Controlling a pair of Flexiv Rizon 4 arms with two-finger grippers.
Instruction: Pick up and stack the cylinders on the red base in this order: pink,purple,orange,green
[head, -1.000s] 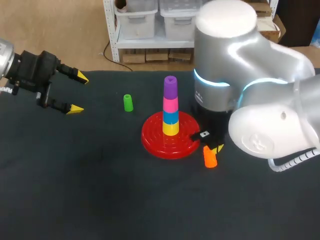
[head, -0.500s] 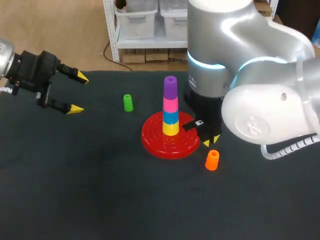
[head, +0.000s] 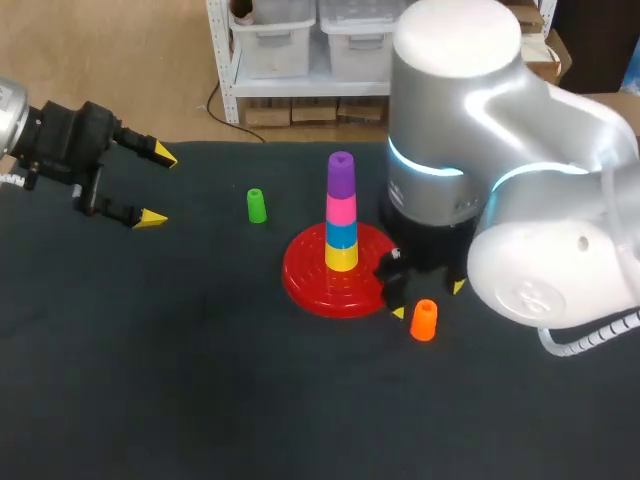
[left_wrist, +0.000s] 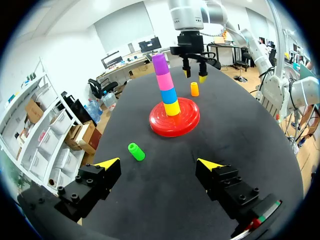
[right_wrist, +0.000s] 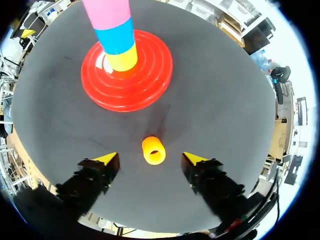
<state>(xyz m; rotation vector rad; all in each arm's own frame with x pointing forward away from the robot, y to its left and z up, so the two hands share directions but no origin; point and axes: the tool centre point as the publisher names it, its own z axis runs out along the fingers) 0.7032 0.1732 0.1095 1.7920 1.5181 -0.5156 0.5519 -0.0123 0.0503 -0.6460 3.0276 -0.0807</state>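
Orange cylinder (right_wrist: 153, 150) stands upright under your right gripper (right_wrist: 150, 159), centred between its wide-spread fingers with neither tip touching it. Just ahead of them sits the red base (right_wrist: 155, 75), carrying a stack (head: 341, 215) of yellow, blue, pink and purple. Your left gripper (left_wrist: 158, 161) hangs wide open as well, gripping nothing, with the green cylinder (left_wrist: 135, 151) just ahead of it and the base farther on.

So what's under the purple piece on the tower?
Right under the purple cylinder sits the pink cylinder, then a blue cylinder, then a yellow cylinder, resting on the red base. Anything inside them is covered from view.
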